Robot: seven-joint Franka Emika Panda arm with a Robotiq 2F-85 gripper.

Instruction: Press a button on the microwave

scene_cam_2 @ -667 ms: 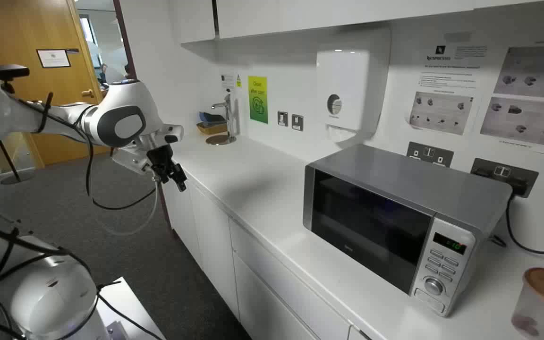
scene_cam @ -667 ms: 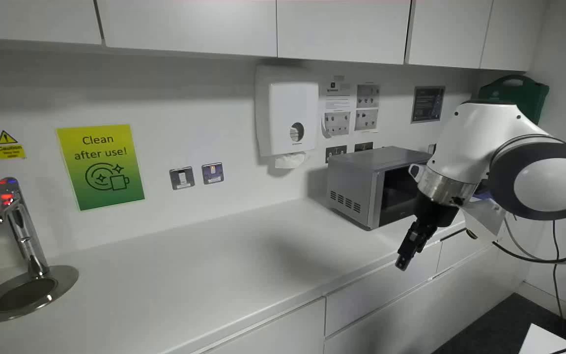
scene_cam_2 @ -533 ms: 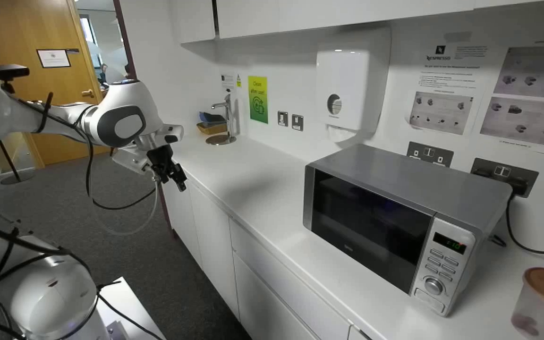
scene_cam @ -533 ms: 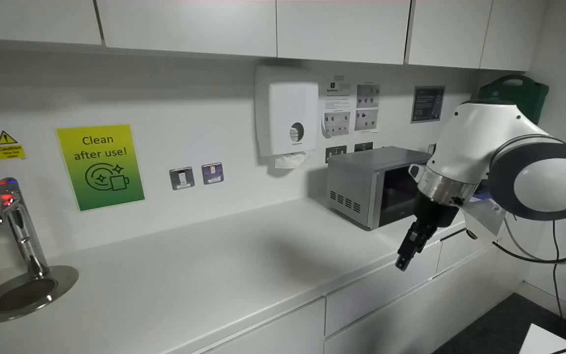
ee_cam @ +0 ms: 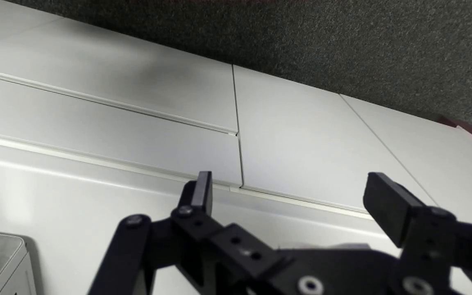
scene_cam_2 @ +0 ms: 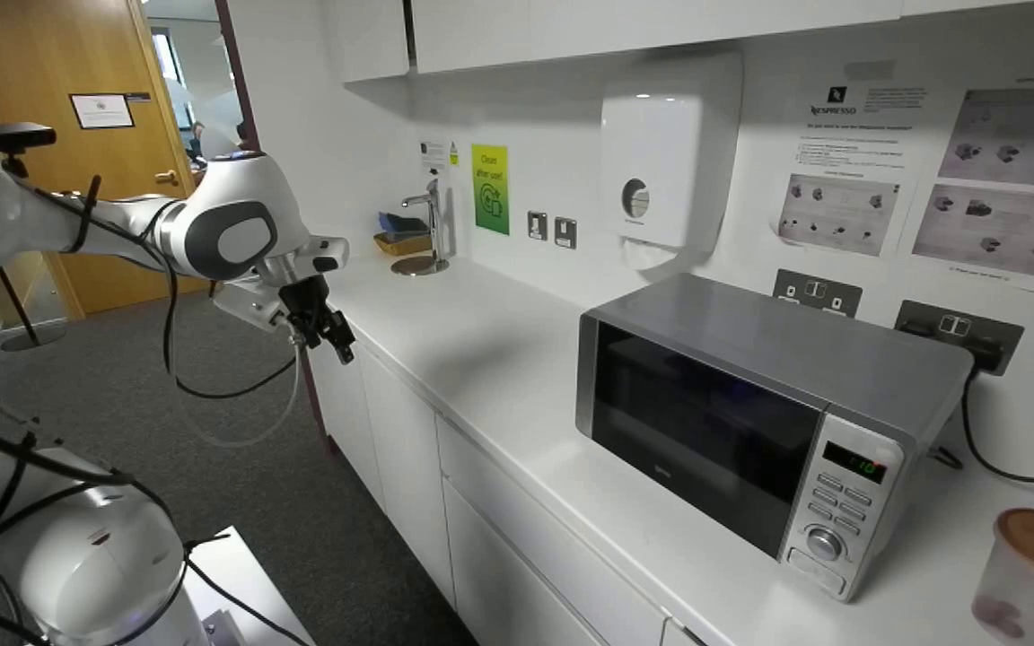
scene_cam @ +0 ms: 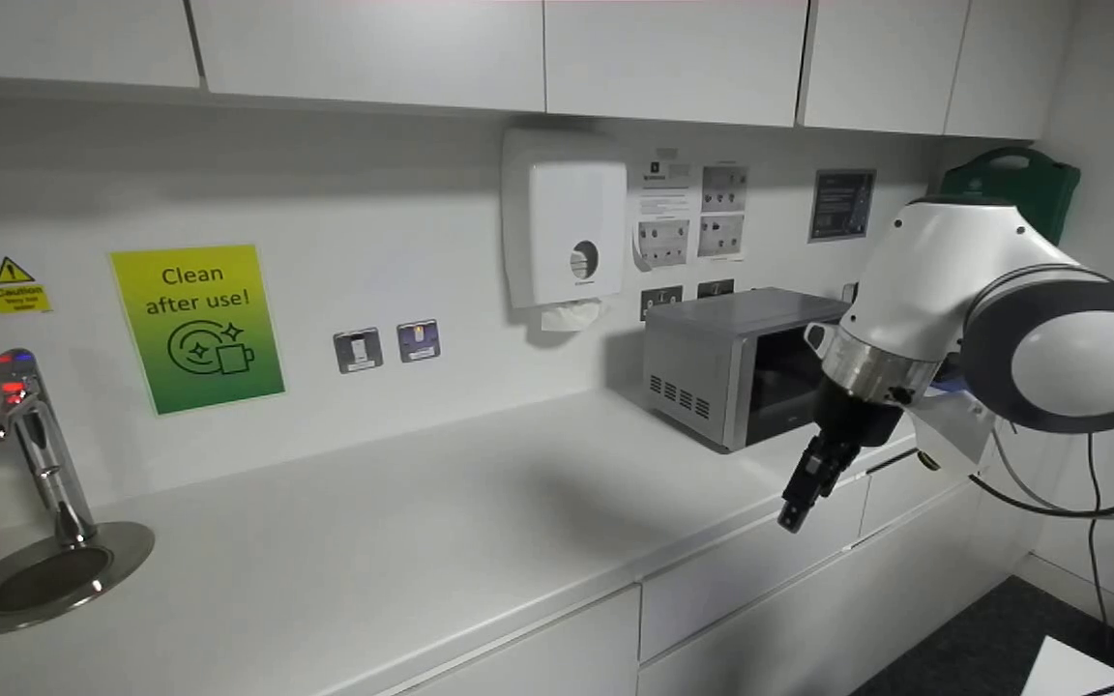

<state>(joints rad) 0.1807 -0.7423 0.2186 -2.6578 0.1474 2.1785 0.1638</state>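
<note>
1. Pincer [ee_cam: 289,180]: its fingers [ee_cam: 393,205] stand wide apart in the wrist view, with nothing gripped between them. It points down on a slant.

2. Drawer front [ee_cam: 109,135] and bench [scene_cam_2: 499,359]: the bench's front edge runs across the wrist view beyond the fingertips. Whether the pincer is over the bench or just in front of it, I cannot tell.

3. Microwave [scene_cam_2: 750,413]: on the bench, well apart from the pincer; a corner shows at the lower left of the wrist view. Its long axis lies roughly along the bench, and its vented side [scene_cam: 688,377] is the end nearer the pincer.

4. Control strip [scene_cam_2: 843,519]: at the far end of the front, with buttons [scene_cam_2: 852,510] set between a lit display [scene_cam_2: 854,462] and a round knob [scene_cam_2: 824,543]. The move turns on this: I judge the pincer must go along the bench, past the dark window [scene_cam_2: 698,435], then meet the strip from the room side. Bringing the fingers together would likely give a neater poke.

5. Tub [scene_cam_2: 1033,583] with a brown lid: on the bench near that end. A wide swing could knock it.
</note>
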